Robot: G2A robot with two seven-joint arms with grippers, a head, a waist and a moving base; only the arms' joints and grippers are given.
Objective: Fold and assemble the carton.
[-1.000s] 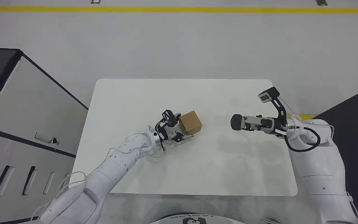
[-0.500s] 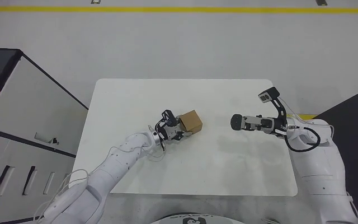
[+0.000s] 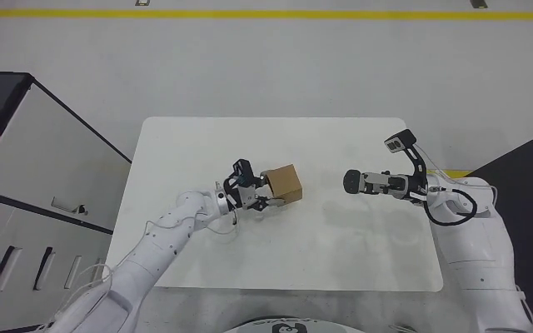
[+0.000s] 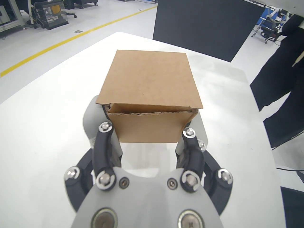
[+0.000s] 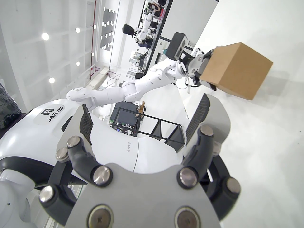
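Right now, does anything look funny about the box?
Yes. The carton held in the left gripper is not quite closed: its top flap juts past the wall facing the gripper, leaving a gap, and that wall's top edge looks ragged.

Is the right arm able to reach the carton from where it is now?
Probably yes. Only bare table lies between the open right hand and the carton, and the left hand grips it from the opposite side.
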